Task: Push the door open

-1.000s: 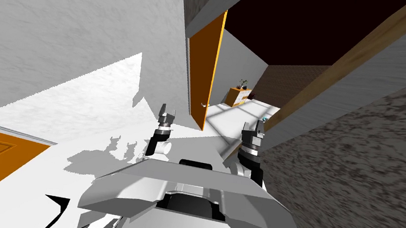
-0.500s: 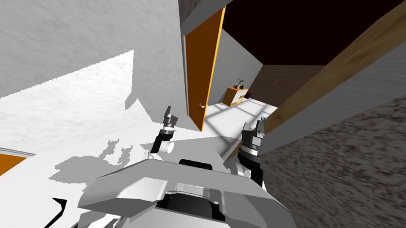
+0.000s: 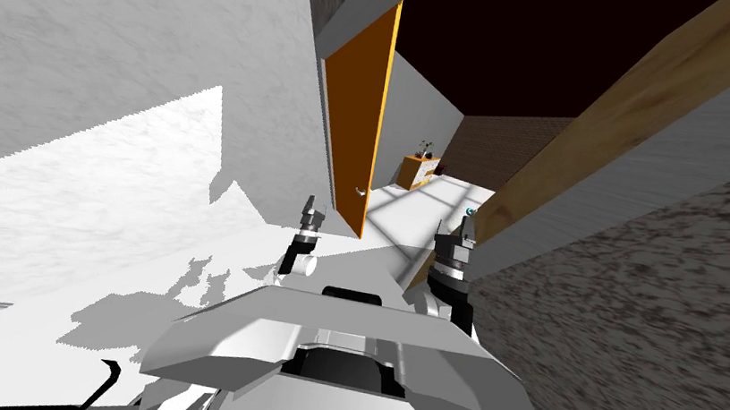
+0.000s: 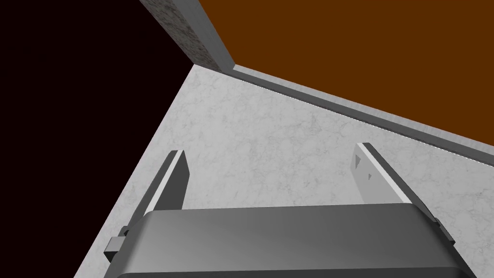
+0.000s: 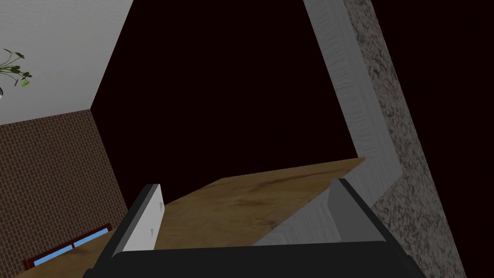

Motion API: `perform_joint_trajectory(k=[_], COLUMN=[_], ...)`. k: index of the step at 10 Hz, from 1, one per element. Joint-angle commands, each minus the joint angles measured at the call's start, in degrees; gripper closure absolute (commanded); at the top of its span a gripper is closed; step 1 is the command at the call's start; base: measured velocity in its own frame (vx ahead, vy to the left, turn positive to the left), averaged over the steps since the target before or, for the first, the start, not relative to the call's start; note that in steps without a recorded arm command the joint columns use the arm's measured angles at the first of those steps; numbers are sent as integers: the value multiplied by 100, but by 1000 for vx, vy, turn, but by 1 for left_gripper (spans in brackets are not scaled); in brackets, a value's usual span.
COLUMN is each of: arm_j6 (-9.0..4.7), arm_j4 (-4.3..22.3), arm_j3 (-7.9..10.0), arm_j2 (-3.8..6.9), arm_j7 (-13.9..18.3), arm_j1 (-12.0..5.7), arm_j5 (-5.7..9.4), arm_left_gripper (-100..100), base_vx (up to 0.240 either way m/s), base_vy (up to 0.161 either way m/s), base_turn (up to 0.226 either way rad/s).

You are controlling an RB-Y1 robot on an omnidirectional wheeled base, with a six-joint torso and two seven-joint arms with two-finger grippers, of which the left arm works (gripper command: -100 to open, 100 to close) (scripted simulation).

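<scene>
- The orange door point(image 3: 351, 123) stands ajar ahead, just left of centre, its thin edge turned towards me. A small handle point(image 3: 361, 190) sits low on that edge.
- Left claw point(image 3: 312, 211) is near the door's lower corner, on the white wall's point(image 3: 107, 42) side. Its fingers are spread and grasp nothing.
- In the left wrist view, the left claw point(image 4: 270, 152) faces the white wall point(image 4: 265, 135). A grey frame point(image 4: 337, 107) and the door point(image 4: 362, 43) lie beyond its fingertips.
- Right claw point(image 3: 463, 231) is raised beside a slanting wooden plank point(image 3: 638, 121). It is released and empty.
- In the right wrist view, the plank point(image 5: 251, 198) lies beyond the right claw point(image 5: 245, 186), with a black area point(image 5: 231, 87) above.
- Through the doorway stand an orange cabinet point(image 3: 416, 172) with a plant point(image 3: 426, 146) on it, and a brick wall point(image 3: 499, 141).
</scene>
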Motion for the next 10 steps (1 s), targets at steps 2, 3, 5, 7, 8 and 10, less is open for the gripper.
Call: perform_joint_trajectory(k=[2,3,5,7,8,10], arm_j6=[-106,-140,-207,-276,-310,-379], arm_j4=[409,557,853,1149,1309,1615], arm_j3=[-89,-124,-194,-266,-302,-374], arm_j2=[36,46,65,81,89,104], arm_j7=[8,8,7,7,7,6], arm_j1=[-163,-224,-345,-470,-533,-658], arm_j5=[39,52,79,106,120,148], arm_left_gripper=[-100,-100,-100,-100,-100,-100], base_vx=[95,105,69,74,72,81], base_vy=[68,74,76,81,74,64], base_turn=[-109,-95,-107,-123,-79,-121])
